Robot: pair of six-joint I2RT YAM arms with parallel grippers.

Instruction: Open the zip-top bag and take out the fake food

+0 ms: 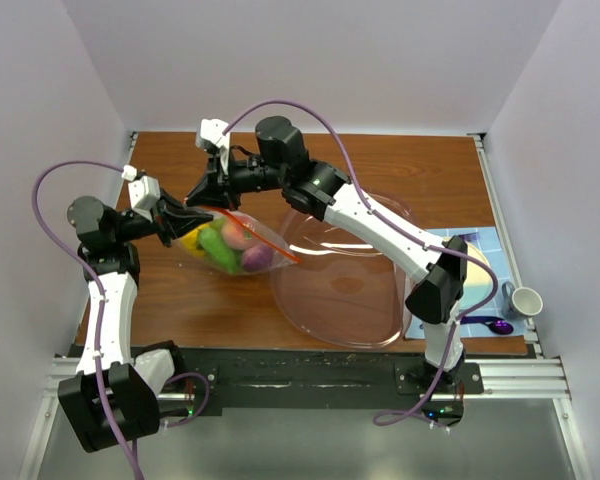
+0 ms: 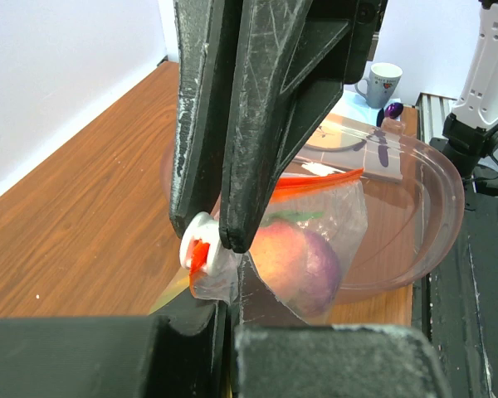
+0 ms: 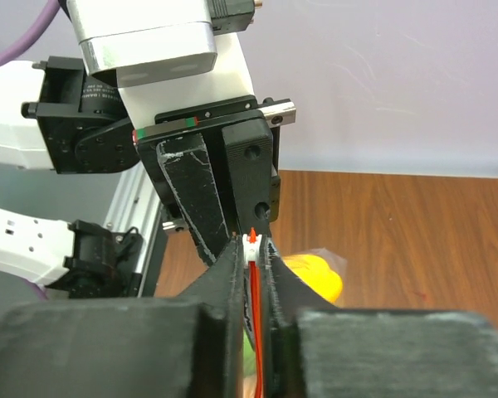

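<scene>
Left gripper (image 2: 232, 300): fingers fully closed, corner film of small clear crinkly zip-top bag (image 2: 336, 211) being pinched. Right gripper (image 3: 251, 251): fingers closed, small white zip slider (image 3: 251, 241) on red-orange zip strip (image 2: 315, 182) being clamped, just above left fingertips. Small toy-fruit fake food (image 2: 295, 257) being contained in bag, beyond both fingertips, near large clear pinkish plastic bowl (image 1: 352, 295). Step judged: slider being readied for pull along strip, away from left fingers. Pull advised straight, slow, film taut, against slip.

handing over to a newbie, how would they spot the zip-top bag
Find the big clear pinkish bowl on the wooden table. Just left of it is the zip-top bag. Unlike the bowl, it is small, crinkly, red-edged, full of coloured toy food.
</scene>
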